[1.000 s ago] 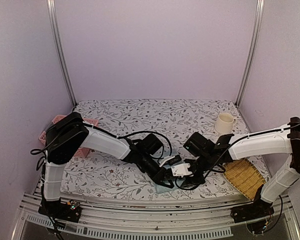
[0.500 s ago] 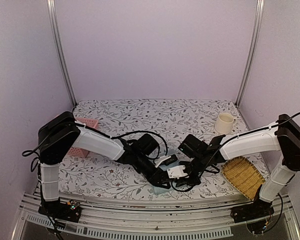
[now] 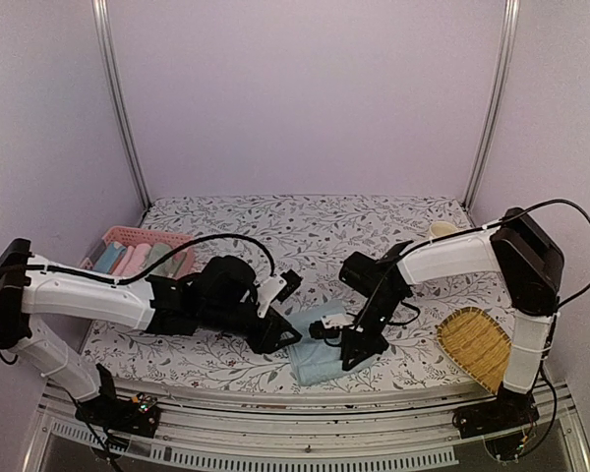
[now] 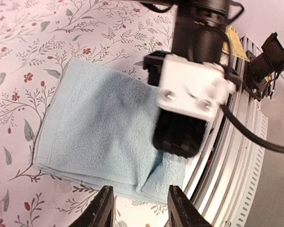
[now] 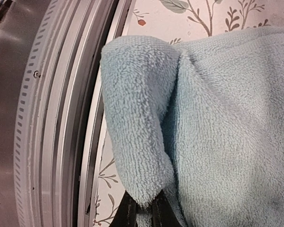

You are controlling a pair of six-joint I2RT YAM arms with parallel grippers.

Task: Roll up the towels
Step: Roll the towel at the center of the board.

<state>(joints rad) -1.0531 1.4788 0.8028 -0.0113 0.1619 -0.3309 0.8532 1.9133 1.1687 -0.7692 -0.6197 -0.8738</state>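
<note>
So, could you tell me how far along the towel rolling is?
Done: the basket seems to hold rolled cloths, though too small to judge. In hand: the blue towel lies folded flat, not rolled; the right gripper pinches a corner, the left gripper is open, clear of it. To do: rolling this towel.

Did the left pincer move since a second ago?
Yes. The left pincer slid left, toward the pink basket, backing off the blue towel.
</note>
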